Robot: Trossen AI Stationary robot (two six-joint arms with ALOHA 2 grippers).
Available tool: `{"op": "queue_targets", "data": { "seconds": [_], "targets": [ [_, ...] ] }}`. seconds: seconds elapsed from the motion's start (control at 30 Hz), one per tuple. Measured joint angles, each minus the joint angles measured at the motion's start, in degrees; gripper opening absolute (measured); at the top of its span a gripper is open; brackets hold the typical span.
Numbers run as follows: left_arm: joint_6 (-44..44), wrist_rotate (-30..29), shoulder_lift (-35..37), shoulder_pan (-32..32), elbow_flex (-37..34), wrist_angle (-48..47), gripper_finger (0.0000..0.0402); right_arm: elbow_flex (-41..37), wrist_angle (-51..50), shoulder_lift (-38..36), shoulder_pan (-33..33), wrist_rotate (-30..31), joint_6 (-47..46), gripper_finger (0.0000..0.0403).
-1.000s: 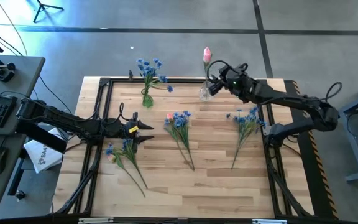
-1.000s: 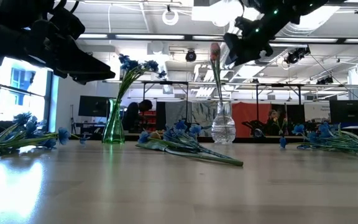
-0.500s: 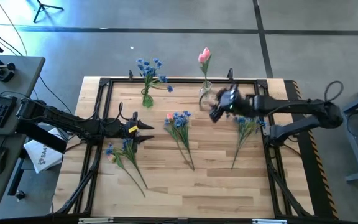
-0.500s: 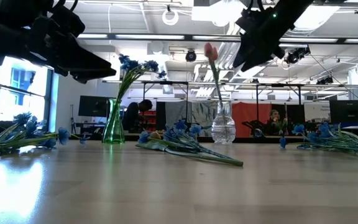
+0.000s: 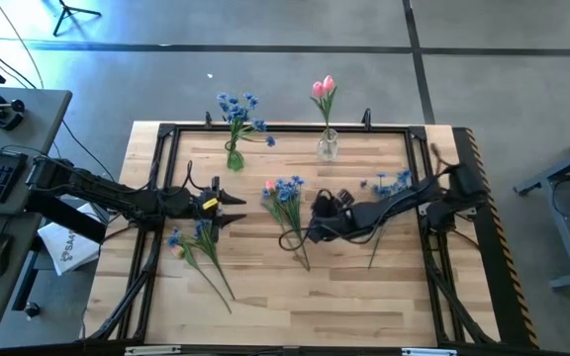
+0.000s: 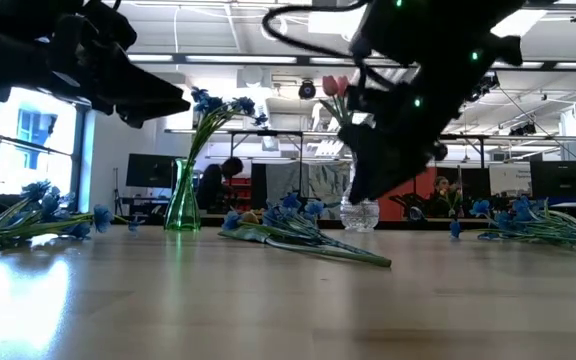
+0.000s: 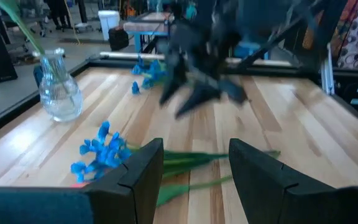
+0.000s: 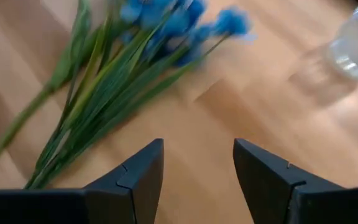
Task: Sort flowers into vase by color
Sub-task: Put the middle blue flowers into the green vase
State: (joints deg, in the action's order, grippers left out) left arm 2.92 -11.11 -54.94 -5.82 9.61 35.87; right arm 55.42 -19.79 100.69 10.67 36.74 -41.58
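Hovering low over the middle of the tabletop [image 5: 265, 297], the right tool [image 5: 312, 233] has its fingers about half open with nothing between them, right beside the stems of the central blue bunch [image 5: 287, 198]. From the wrist camera those green stems fan out just ahead of the fingertips [image 8: 143, 163], bare wood beneath them. Over by the left edge, the left tool [image 5: 234, 211] hangs above the surface, fingers also parted and empty, close to another blue bunch [image 5: 194, 240] lying near it with a touch of pink among the blossoms. A third blue bunch [image 5: 392, 193] sprawls toward the right edge, partly under the right arm. Along the far edge, the green vase [image 5: 234, 156] holds blue flowers [image 5: 237, 107], and the clear vase [image 5: 327, 147] next to it holds pink tulip buds [image 5: 322, 88]. Most of the near half of the tabletop is bare wood, plenty of room there. A dark metal frame [image 5: 166, 133] runs round the tabletop.
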Motion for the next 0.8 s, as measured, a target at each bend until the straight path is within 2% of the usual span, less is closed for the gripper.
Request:
{"op": "queue_targets", "data": {
  "seconds": [0.23,0.33,0.43,0.53,0.67,0.8],
  "targets": [
    [-0.8,0.0,-0.1,1.1,0.0,1.3,0.017,0.0,3.4,1.9,0.1,-7.1,0.5,0.0188],
    [2.2,0.0,-0.3,2.2,0.0,1.4,0.017,0.0,7.7,1.7,-0.6,-10.7,1.7,0.019],
    [5.0,-0.1,-0.3,2.4,0.0,1.5,0.017,0.0,11.2,1.7,-1.3,-14.6,4.5,0.0206],
    [6.5,-0.3,-0.3,0.6,0.0,1.5,0.017,0.0,12.5,1.7,-1.3,-15.1,5.9,0.0234],
    [7.5,-5.0,-0.3,-4.2,0.0,1.2,0.017,0.0,12.4,1.7,-1.2,-15.3,5.6,0.0265],
    [7.5,-13.0,-0.3,-10.1,0.0,-0.4,0.017,0.0,12.5,1.7,-0.9,-15.2,5.3,0.0272]
  ]
}}
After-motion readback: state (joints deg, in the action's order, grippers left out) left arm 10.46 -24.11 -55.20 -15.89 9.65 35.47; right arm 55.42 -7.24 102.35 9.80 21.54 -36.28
